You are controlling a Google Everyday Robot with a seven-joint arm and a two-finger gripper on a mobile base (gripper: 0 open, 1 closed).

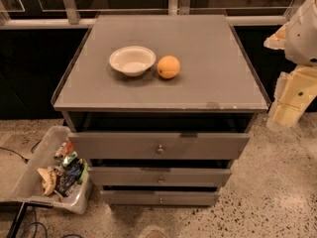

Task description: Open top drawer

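The top drawer (158,145) is the widest grey front of the cabinet, just under the grey top (163,90). Its small round metal knob (160,149) sits at the centre. The front stands a little forward of the cabinet body, with a dark gap above it; its inside is hidden. My gripper (281,117), cream and white, hangs in the air at the right edge of the view, beside the cabinet's right front corner. It is well above the cabinet top, apart from the drawer and holding nothing that I can see.
A white bowl (132,60) and an orange (169,67) sit on the cabinet top. Two narrower drawers (159,176) lie below the top one. A clear bin of snack packets (54,175) stands on the speckled floor at left, with cables (20,222) nearby.
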